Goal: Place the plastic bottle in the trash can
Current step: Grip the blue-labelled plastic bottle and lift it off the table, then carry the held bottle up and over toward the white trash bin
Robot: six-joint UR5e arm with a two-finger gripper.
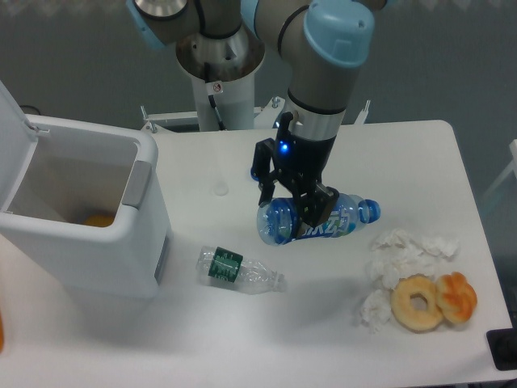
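The plastic bottle (343, 217), blue-tinted with a blue label and white lettering, is held on its side in the air above the middle of the white table, neck pointing right. My gripper (291, 205) comes down from above, with one finger behind the bottle's base end and the other in front of its body. The fingers (317, 210) press against the bottle. The bottle hangs well above the table. The trash can (149, 234), a large white bin with a grey handle panel, stands at the left with its lid (12, 121) up. Something orange (98, 219) lies inside.
A clear bottle with a dark green label (234, 269) lies between the bin and the gripper, nearer the front. Crumpled white tissues (404, 252) and two doughnuts (418, 303) lie at the front right. A black object (505, 349) sits at the right front corner.
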